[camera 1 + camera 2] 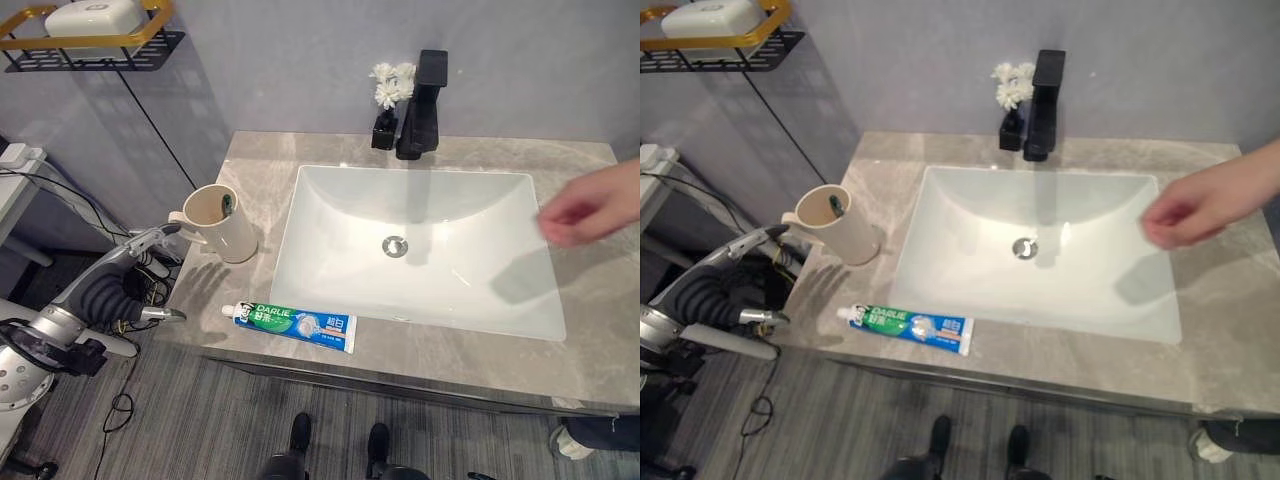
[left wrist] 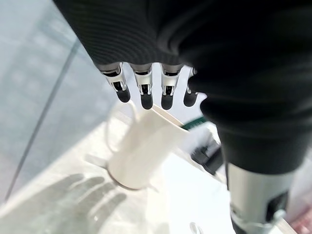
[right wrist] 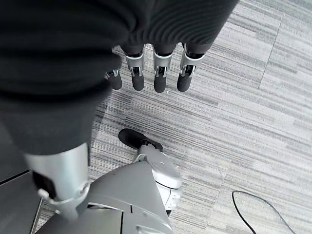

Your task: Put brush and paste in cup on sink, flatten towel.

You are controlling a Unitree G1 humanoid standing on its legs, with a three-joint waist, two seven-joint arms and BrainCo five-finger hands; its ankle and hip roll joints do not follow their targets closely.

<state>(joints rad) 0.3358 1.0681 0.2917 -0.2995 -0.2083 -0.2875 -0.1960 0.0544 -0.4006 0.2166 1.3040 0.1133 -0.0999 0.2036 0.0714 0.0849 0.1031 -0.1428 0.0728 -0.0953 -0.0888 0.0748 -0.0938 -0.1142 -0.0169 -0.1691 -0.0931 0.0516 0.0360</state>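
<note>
Toothpaste (image 1: 290,325) lies flat on the desk (image 1: 590,330) near its front edge, between the sink basin (image 1: 420,245) and the drop to the floor; its long axis runs roughly parallel to that edge, white cap end toward my left, crimped tail toward the basin's middle. Placed so, it is reachable from my left side without crossing the basin. Cup (image 1: 222,222) stands on the desk at the basin's left, upright, mouth up, a dark-tipped object inside that I take for the brush, though it is too small to tell. My left hand (image 1: 128,270) hovers off the desk's left edge, beside the cup and apart from it, fingers (image 2: 145,92) straight and spread, holding nothing. My right hand (image 3: 146,73) hangs over the floor, fingers relaxed and empty. A person's hand (image 1: 590,210) reaches over the basin's right side. Faucet (image 1: 422,105) stands behind.
</note>
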